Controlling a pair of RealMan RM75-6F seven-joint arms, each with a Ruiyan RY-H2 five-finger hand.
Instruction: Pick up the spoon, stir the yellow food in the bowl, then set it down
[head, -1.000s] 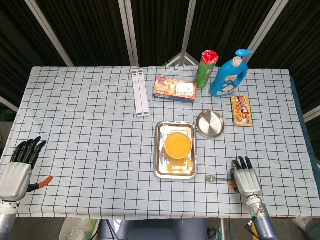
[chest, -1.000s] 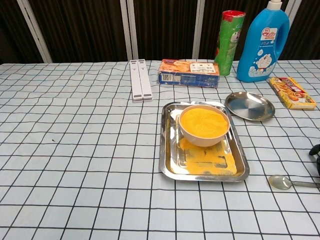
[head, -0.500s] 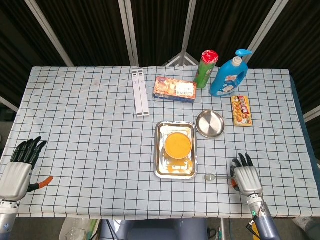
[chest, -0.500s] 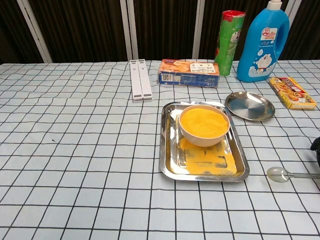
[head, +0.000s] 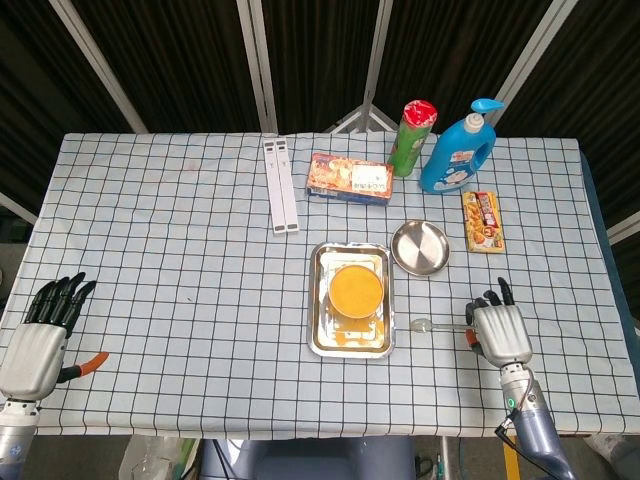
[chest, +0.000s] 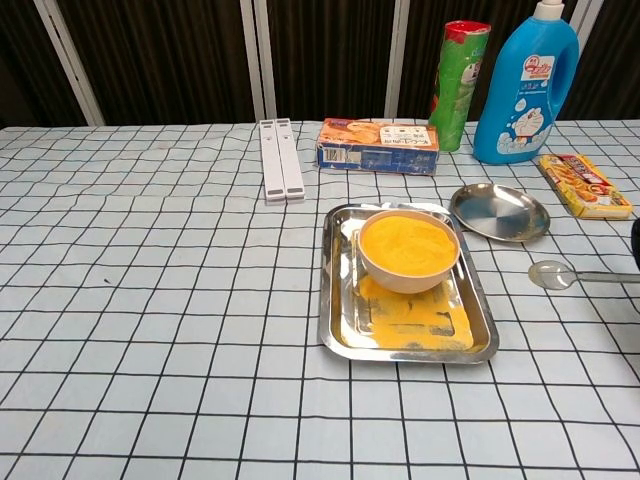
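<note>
Spoon (chest: 560, 275) lifted off checked tablecloth (head: 170, 260) by right hand (head: 499, 332), dark curtain bkgd.

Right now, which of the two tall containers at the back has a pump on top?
The blue bottle, the right one of the pair; the green canister beside it ends in a flat red lid.

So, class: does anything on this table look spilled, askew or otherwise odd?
Yes: yellow food lies on the floor of the metal tray, in front of the bowl, rather than inside it. That looks like a spill. The other things appear tidy and undamaged.
</note>
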